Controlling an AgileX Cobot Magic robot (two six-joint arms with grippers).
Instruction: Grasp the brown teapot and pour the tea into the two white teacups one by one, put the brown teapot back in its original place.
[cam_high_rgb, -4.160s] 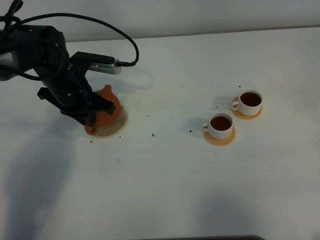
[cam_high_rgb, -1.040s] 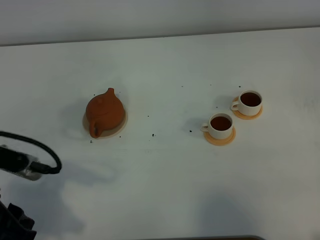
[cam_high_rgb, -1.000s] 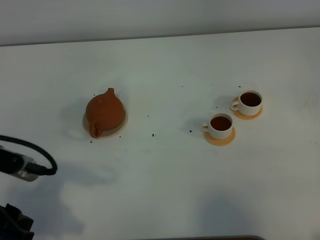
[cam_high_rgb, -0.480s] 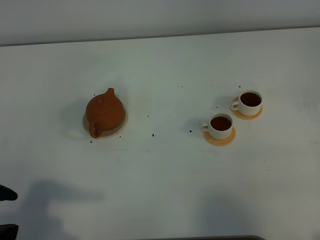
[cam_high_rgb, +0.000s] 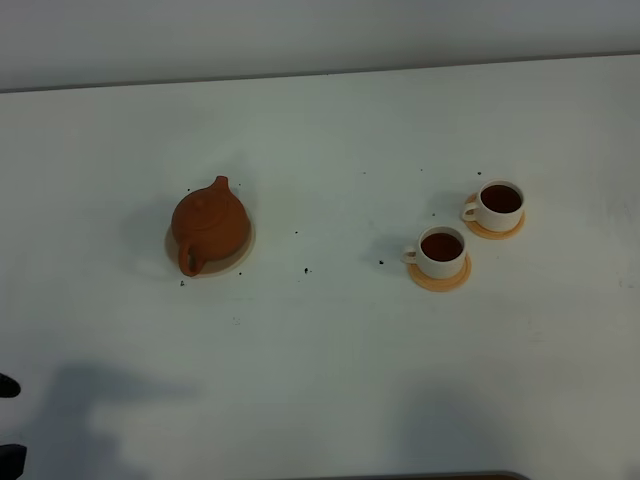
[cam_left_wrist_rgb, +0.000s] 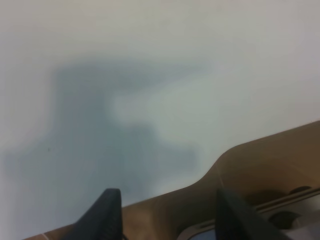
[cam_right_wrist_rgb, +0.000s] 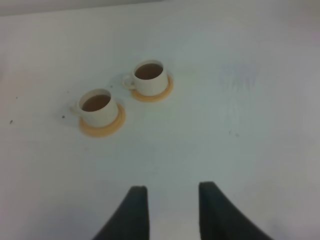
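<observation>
The white counter (cam_high_rgb: 330, 130) carries a cream saucer (cam_high_rgb: 241, 257) well left of two orange coasters (cam_high_rgb: 440, 281), with dark specks (cam_high_rgb: 305, 270) scattered between them.

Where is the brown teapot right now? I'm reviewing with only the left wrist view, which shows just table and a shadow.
Observer: The brown teapot sits upright on the cream saucer, with nothing touching it.
Operator: Do the cups hold tea?
Observer: Yes. The nearer teacup and the farther teacup both hold dark tea, each on its own orange coaster.
Operator: What about the right gripper?
Observer: The right gripper is open and empty, above bare table short of the cups.
</observation>
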